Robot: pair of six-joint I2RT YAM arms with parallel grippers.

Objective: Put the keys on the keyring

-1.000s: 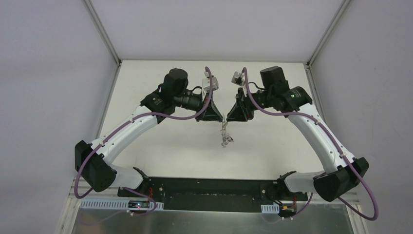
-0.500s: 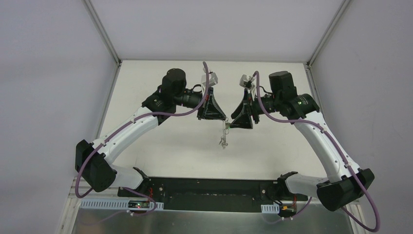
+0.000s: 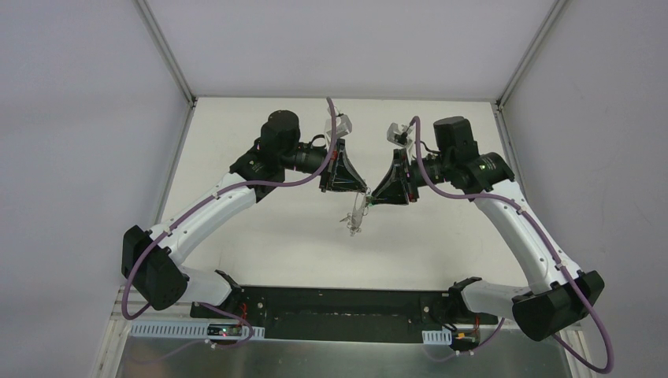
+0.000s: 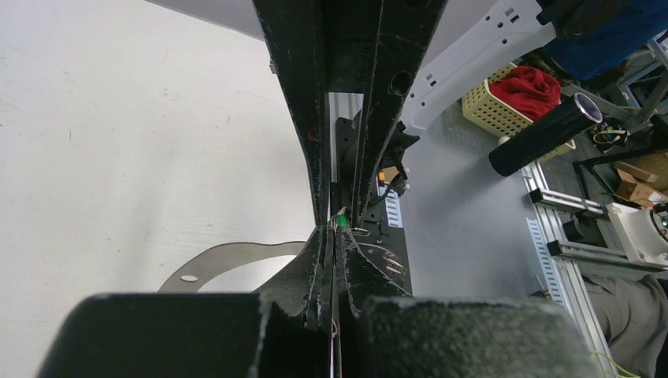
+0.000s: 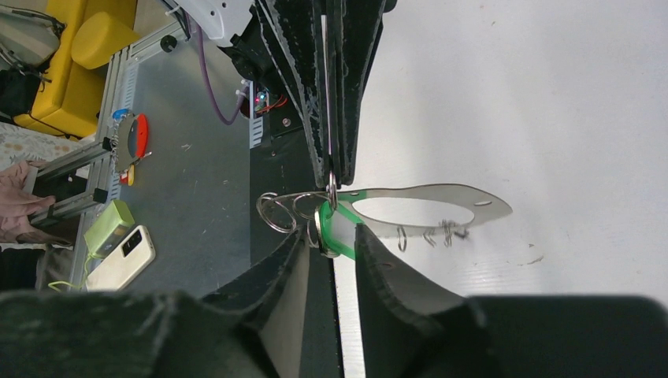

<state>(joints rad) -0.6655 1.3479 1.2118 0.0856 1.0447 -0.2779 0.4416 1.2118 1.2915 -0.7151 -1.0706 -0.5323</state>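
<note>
Left hand (image 5: 332, 179) is clamped tight on the one keyring (image 5: 273, 214), whose wire loops hang in the air above the bench (image 5: 551, 94). Right hand (image 5: 331, 240) meets it tip to tip, pinching the single key (image 5: 341, 236) by its green head, right against the loops.

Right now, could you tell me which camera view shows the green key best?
Right wrist view: the green key looms large and sharp. The left wrist view shows only a green speck; the top view, nothing clear.
</note>
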